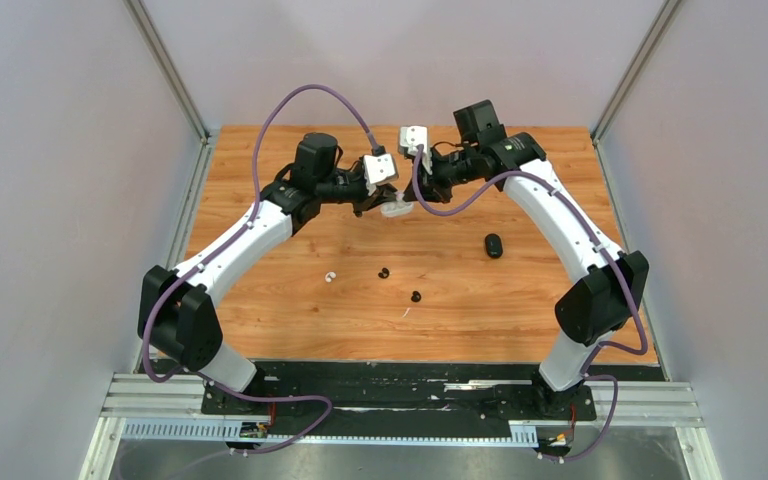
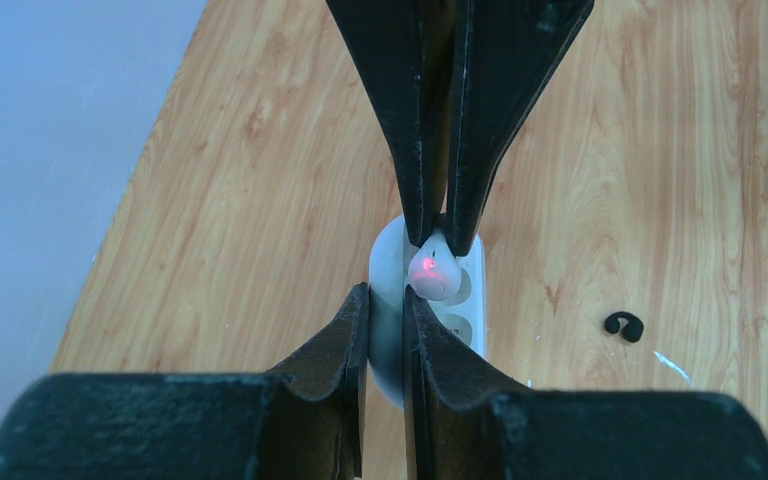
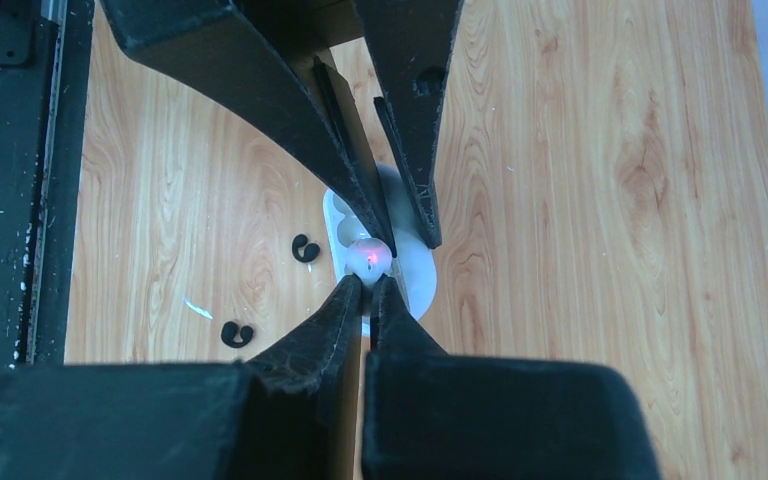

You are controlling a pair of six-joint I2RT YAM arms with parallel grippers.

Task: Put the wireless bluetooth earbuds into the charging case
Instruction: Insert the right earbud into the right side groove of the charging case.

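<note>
The white charging case [image 1: 397, 210] is held open in the air above the back middle of the table. My left gripper [image 2: 387, 296] is shut on the case's raised lid [image 2: 388, 258], which stands on edge between its fingers. My right gripper [image 3: 368, 284] is shut on a white earbud [image 3: 370, 257] that glows red, holding it at the upper socket of the case [image 3: 418, 282]. The same earbud [image 2: 434, 273] shows in the left wrist view over the socket tray [image 2: 467, 318]; the lower socket is bare. A second white earbud [image 1: 331, 277] lies loose at centre left.
Two black earbuds [image 1: 384, 272] [image 1: 416, 296] lie on the wood in front of the case; they show in the right wrist view [image 3: 305, 248] [image 3: 236, 334]. A shut black case [image 1: 494, 245] lies to the right. Grey walls bound the table.
</note>
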